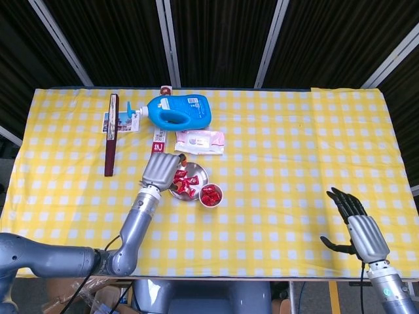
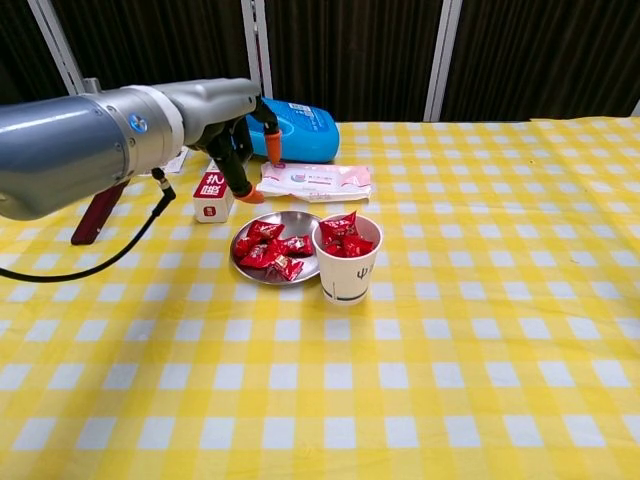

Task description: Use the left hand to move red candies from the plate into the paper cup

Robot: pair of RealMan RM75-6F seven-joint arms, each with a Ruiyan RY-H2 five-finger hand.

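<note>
Above the plate (image 1: 198, 171) of red candies (image 2: 268, 250), left robot hand (image 1: 162, 169), fingers spread, empty.

One plate (image 2: 300, 222), one paper cup (image 2: 346, 272), one blue bottle (image 1: 180, 110)

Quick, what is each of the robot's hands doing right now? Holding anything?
Left hand: above the round metal plate of red candies; it holds nothing.
Right hand: open, holding nothing.
</note>
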